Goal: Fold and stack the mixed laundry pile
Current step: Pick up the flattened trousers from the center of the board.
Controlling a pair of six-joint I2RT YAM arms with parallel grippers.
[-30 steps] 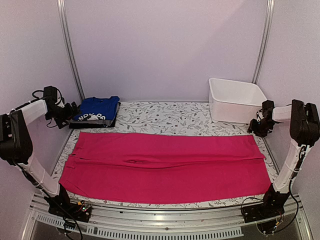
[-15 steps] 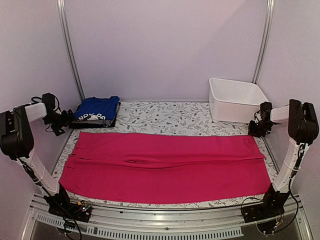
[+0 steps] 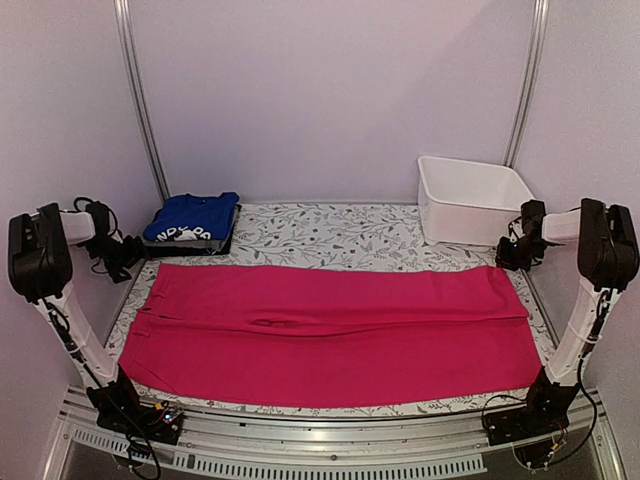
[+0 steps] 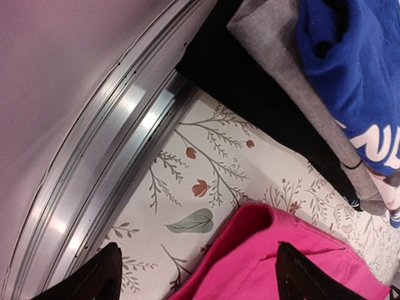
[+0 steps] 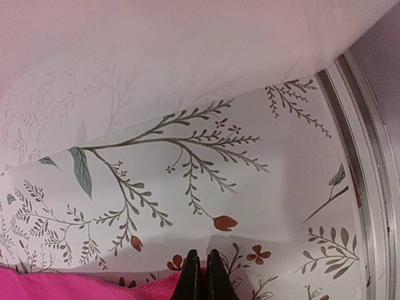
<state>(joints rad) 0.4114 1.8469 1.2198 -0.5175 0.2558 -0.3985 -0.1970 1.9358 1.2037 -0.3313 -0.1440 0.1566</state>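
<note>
The magenta garment (image 3: pixel 330 335) lies spread flat across the middle of the floral table covering (image 3: pixel 340 235), a long smooth rectangle reaching almost from the left edge to the right, with a lengthwise crease and a small pucker left of centre. At the upper left a folded stack sits apart from it: a royal-blue garment (image 3: pixel 195 215) with white print on top, a grey layer (image 4: pixel 275 44) under it, black cloth (image 4: pixel 250 94) lowest. The white plastic bin (image 3: pixel 470 215) stands at the upper right.

The left gripper (image 3: pixel 125 258) hangs at the far left, between the stack and the magenta garment's upper-left corner. In the left wrist view its fingers (image 4: pixel 94 281) are spread wide, grasping nothing, and that raised pink corner (image 4: pixel 275 250) lies between them at the bottom of the frame.

The right gripper (image 3: pixel 510 255) sits at the garment's upper-right corner, just below the bin. In the right wrist view its jaws are pressed together at the bottom centre (image 5: pixel 201 275); the pink edge (image 5: pixel 62 284) meets the tips from the lower left, though I cannot tell whether any cloth is pinched.
</note>
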